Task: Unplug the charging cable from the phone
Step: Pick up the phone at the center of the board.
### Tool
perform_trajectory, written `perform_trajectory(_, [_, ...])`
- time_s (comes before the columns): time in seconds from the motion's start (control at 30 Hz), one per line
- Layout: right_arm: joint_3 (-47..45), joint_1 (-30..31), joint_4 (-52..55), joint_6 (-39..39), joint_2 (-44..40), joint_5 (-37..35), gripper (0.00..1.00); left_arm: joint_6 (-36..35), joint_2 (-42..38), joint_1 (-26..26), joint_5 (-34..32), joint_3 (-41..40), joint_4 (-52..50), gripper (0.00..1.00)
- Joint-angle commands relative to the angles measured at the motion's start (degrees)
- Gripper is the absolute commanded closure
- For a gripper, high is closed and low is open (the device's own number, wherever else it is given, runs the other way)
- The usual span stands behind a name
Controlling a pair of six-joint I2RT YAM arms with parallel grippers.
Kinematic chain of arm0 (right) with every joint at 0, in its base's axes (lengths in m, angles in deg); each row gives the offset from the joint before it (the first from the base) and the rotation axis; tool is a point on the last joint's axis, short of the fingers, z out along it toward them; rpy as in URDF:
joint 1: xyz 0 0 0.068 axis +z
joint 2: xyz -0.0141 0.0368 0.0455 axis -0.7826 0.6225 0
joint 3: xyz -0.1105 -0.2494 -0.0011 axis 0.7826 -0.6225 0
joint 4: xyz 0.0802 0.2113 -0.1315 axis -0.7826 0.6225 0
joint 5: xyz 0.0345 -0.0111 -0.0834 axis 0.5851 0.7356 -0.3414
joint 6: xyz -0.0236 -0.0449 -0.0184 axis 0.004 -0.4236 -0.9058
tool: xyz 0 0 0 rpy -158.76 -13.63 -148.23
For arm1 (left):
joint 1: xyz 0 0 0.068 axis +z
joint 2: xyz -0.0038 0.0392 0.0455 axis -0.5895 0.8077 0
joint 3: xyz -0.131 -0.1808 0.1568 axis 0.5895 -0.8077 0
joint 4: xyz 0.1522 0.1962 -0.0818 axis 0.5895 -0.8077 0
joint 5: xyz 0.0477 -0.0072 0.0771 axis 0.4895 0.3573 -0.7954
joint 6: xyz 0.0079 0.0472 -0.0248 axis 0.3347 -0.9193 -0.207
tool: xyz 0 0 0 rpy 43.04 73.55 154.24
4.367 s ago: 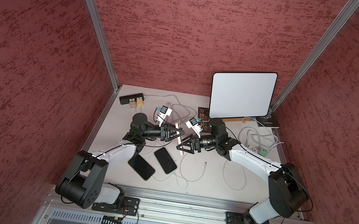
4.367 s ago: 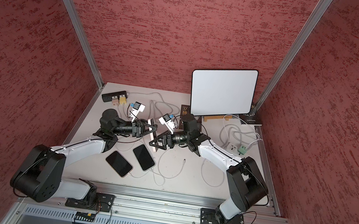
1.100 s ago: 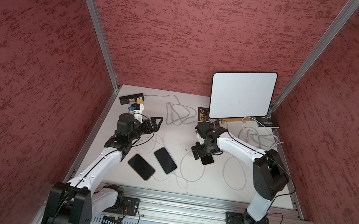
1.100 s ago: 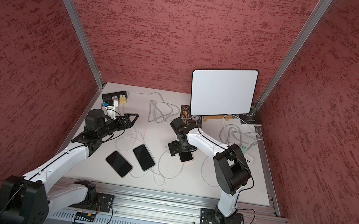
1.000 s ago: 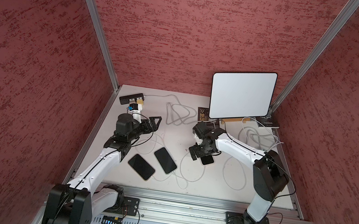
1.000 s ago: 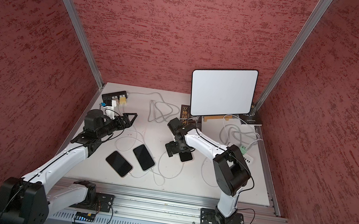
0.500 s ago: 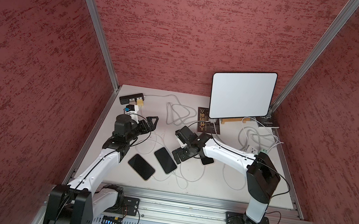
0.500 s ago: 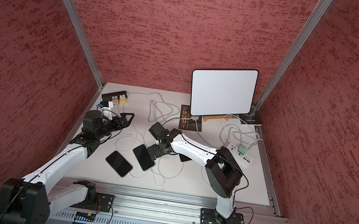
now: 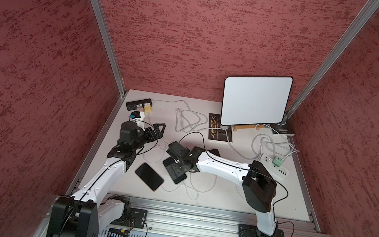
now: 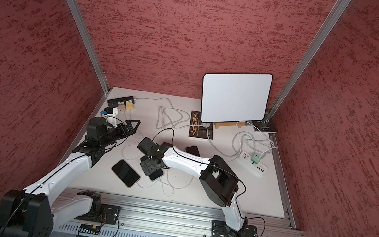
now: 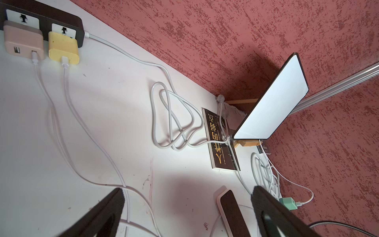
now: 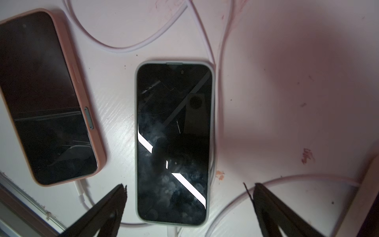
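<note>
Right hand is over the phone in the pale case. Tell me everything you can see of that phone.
The phone lies flat, screen up, on the white table. Its glass is dark, smudged, with bright streaks of reflection; a pale grey-green case rims it. A white cable plug sits in its short end. Another white cable runs close along one long side. The open right hand straddles the plugged end without gripping. A pink-cased phone lies beside it, apart.

Phone (image 12: 172,141) beside second phone (image 12: 47,98), on table (image 12: 287,82)
</note>
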Motion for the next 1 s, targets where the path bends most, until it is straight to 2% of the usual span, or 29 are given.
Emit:
perform_trajectory(0.0, [1.71, 1.13, 1.09, 1.31, 1.61, -2.97, 0.01, 0.06, -0.43, 0.77, -0.61, -0.73, -0.59, 0.00])
perform_trajectory(0.33, [2.43, 2.98, 1.67, 1.45, 5.05, -3.62, 0.02, 0.13, -0.44, 1.27, -0.34, -0.98, -0.90, 0.00])
perform_trajectory(0.7, [2.76, 3.65, 1.76, 1.23, 6.69, -3.51, 0.15, 0.36, -0.35, 1.63, -0.17, -1.42, -0.94, 0.00])
perform_trajectory(0.97, [2.73, 3.66, 1.79, 1.12, 7.71, -3.13, 0.14, 0.57, -0.54, 1.89, -0.17, -1.61, -0.90, 0.00])
